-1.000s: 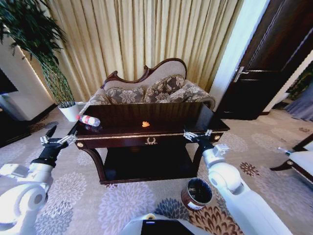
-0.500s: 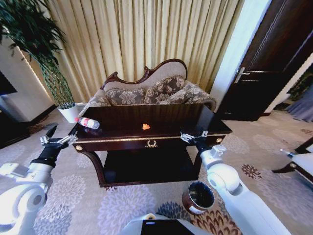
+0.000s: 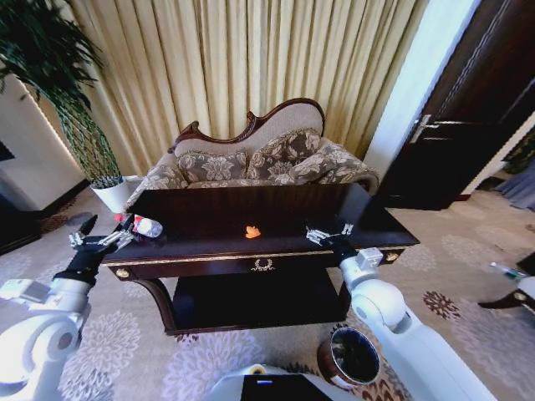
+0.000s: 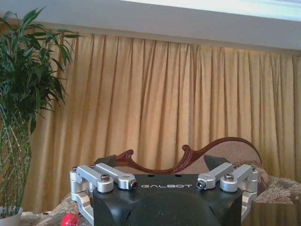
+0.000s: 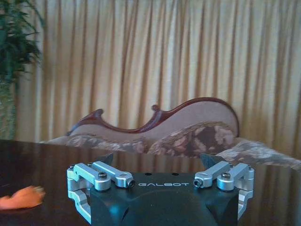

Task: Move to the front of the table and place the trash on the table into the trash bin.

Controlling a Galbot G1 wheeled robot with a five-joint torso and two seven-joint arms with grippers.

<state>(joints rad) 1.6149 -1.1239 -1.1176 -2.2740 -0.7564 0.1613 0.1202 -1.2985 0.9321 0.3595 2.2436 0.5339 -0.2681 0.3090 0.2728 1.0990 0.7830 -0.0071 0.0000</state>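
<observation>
The right gripper (image 3: 328, 235), fingers spread and empty, hovers over the table (image 3: 276, 219) beside the orange scrap (image 3: 252, 232), so it should settle squarely above it before closing, while the left gripper (image 3: 99, 242), likewise wide and empty, waits by the bottle (image 3: 147, 225).

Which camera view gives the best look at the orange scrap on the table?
The head view: the orange scrap lies whole on the table, clearly placed between the bottle and the right gripper. The right wrist view catches it low at one edge. The left wrist view has curtain and sofa instead.
</observation>
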